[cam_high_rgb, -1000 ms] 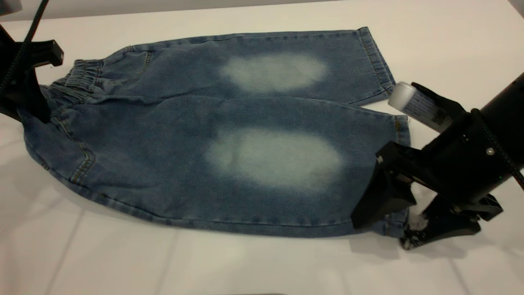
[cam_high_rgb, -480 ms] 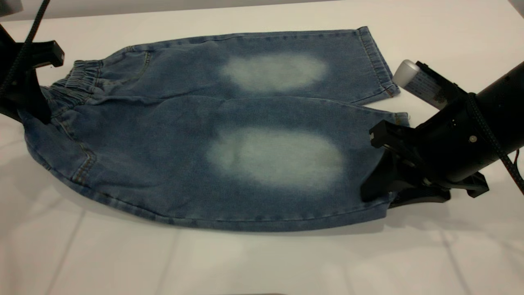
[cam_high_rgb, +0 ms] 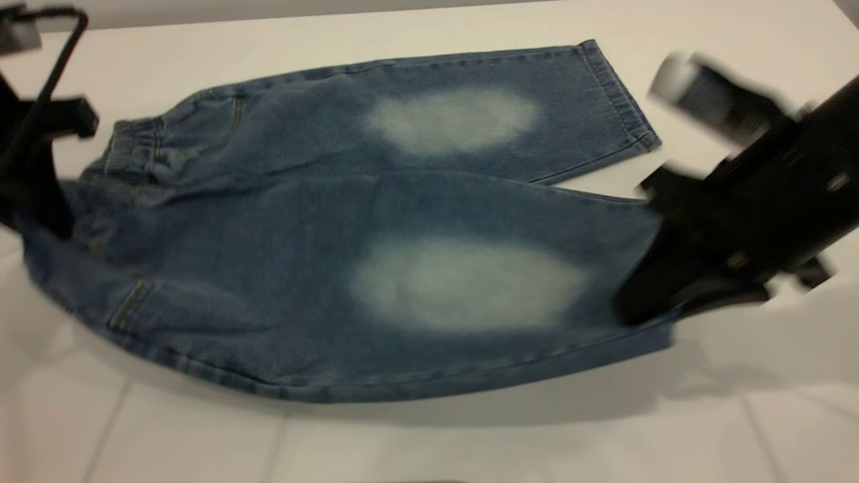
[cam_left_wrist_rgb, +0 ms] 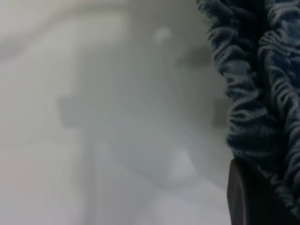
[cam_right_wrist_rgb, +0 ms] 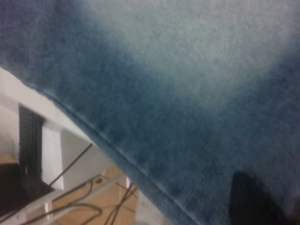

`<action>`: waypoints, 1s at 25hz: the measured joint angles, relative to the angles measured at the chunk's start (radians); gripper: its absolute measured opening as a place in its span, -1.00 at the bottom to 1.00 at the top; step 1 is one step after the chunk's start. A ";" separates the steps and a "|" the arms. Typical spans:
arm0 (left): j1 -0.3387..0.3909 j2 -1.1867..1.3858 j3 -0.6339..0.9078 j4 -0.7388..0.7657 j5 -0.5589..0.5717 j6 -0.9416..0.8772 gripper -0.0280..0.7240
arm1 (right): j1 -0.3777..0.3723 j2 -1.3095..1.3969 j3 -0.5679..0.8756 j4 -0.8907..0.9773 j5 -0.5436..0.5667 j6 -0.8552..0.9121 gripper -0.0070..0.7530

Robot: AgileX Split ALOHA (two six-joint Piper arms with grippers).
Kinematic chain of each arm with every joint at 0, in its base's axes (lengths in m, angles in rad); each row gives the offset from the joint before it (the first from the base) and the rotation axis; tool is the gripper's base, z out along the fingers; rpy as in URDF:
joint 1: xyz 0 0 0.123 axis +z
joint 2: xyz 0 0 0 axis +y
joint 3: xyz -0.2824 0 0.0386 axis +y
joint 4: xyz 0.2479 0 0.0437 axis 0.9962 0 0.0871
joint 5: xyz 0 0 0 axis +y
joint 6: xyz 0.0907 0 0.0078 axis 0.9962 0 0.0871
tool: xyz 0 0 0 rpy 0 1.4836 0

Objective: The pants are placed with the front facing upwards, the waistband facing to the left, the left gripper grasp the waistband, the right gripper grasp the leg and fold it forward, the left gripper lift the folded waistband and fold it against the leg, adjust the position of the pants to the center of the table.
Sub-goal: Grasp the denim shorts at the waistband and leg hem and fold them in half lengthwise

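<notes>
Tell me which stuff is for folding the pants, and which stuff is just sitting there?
For the job:
pants
waistband
leg
left gripper, holding the waistband
right gripper, holding the leg
table

Just there:
loose cables under the table

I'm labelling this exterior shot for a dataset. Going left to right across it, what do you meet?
left gripper → waistband → pale faded patch on the near leg → right gripper
</notes>
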 joint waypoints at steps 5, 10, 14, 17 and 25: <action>0.000 -0.074 0.026 0.000 0.124 0.020 -0.68 | -0.040 -0.153 -0.004 -0.196 0.134 0.243 -0.92; 0.000 -0.187 0.027 -0.001 0.136 0.044 -0.68 | -0.040 -0.188 -0.111 -0.226 0.220 0.321 -0.92; 0.000 -0.205 0.027 -0.042 0.061 0.038 -0.68 | -0.042 -0.131 -0.242 -0.227 0.202 0.379 -0.92; 0.000 -0.196 0.027 -0.118 -0.012 0.036 -0.68 | -0.042 -0.053 -0.351 -0.227 0.200 0.411 -0.92; 0.000 -0.110 0.027 -0.375 -0.231 0.013 -0.68 | -0.042 0.180 -0.607 -0.201 0.178 0.548 -0.92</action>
